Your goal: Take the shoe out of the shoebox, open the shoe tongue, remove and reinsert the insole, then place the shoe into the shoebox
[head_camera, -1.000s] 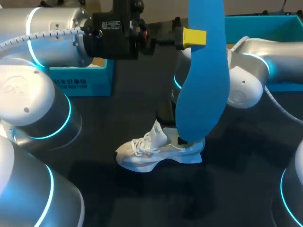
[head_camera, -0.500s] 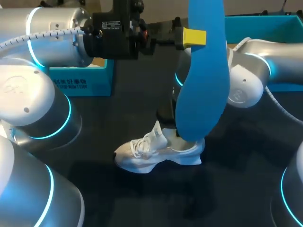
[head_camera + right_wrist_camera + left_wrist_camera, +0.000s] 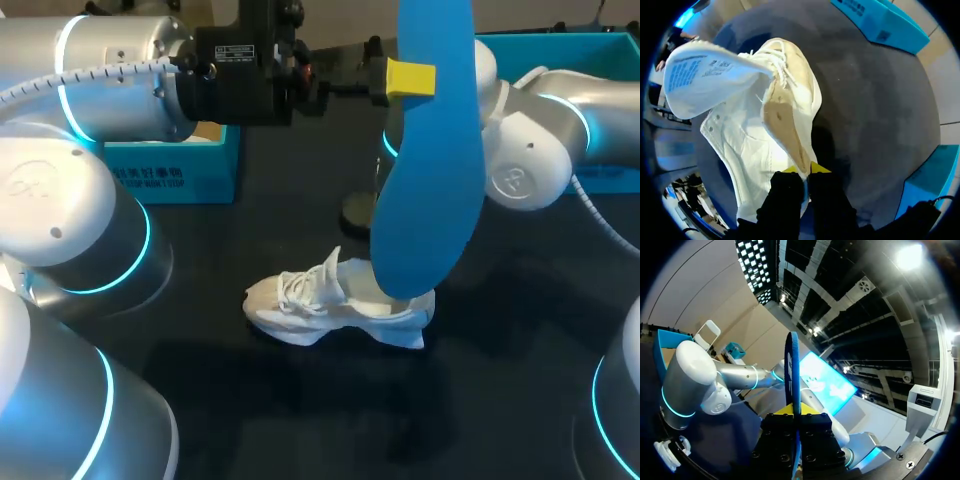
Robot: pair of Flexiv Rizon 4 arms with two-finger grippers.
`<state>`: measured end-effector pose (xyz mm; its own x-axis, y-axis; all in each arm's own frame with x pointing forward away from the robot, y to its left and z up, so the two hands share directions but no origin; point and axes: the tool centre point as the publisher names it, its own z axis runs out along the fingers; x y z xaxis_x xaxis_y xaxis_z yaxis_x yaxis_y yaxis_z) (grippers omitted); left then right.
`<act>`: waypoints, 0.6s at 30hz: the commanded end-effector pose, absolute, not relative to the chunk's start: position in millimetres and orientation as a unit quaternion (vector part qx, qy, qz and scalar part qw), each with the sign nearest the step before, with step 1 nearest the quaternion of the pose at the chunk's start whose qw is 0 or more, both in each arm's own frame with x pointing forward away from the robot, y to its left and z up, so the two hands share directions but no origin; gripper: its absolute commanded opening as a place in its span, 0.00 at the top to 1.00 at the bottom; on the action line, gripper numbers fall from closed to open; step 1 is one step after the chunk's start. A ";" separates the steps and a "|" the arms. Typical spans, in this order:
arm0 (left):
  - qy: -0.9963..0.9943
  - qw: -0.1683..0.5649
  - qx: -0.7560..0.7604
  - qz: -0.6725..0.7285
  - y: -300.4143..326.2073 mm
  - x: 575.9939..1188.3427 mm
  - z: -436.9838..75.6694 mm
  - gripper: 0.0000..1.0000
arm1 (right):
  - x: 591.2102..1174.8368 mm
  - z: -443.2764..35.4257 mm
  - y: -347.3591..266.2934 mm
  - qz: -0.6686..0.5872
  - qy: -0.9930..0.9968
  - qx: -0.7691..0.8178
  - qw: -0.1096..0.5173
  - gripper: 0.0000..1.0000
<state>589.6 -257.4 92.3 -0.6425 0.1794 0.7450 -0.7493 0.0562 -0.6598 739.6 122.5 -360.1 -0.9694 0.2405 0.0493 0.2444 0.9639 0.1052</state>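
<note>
1. The right arm (image 3: 530,150) has risen and drawn back from the insole (image 3: 425,180). Its rounded joint, a second ago half tucked behind the insole's broad lower part, now stands higher and further out from the insole's edge.
2. A dark round part of the right arm's wrist (image 3: 360,212) has come into sight just beside the insole's other edge, higher than the dark shape seen there before.
3. The shoe (image 3: 320,315) has turned under the insole's lower tip: its toe has swung away from the camera, and the shoe now lies flatter.
4. The tongue (image 3: 330,272) stands about as high beside the insole as it did.
</note>
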 end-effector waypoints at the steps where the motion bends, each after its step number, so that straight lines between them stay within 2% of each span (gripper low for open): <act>1: -0.632 0.357 0.227 0.649 -259.8 588.6 91.5 1.00 | 735.2 -346.2 117.0 -0.078 -0.985 -0.155 0.013 1.00; 4: -0.632 0.357 0.227 0.649 -259.8 588.6 91.5 1.00 | 735.2 -334.3 122.0 -0.109 -0.983 -0.147 -0.027 1.00; 18: -0.632 0.357 0.227 0.649 -259.8 588.6 91.5 1.00 | 735.2 -334.3 122.0 -0.109 -0.983 -0.147 -0.027 1.00</act>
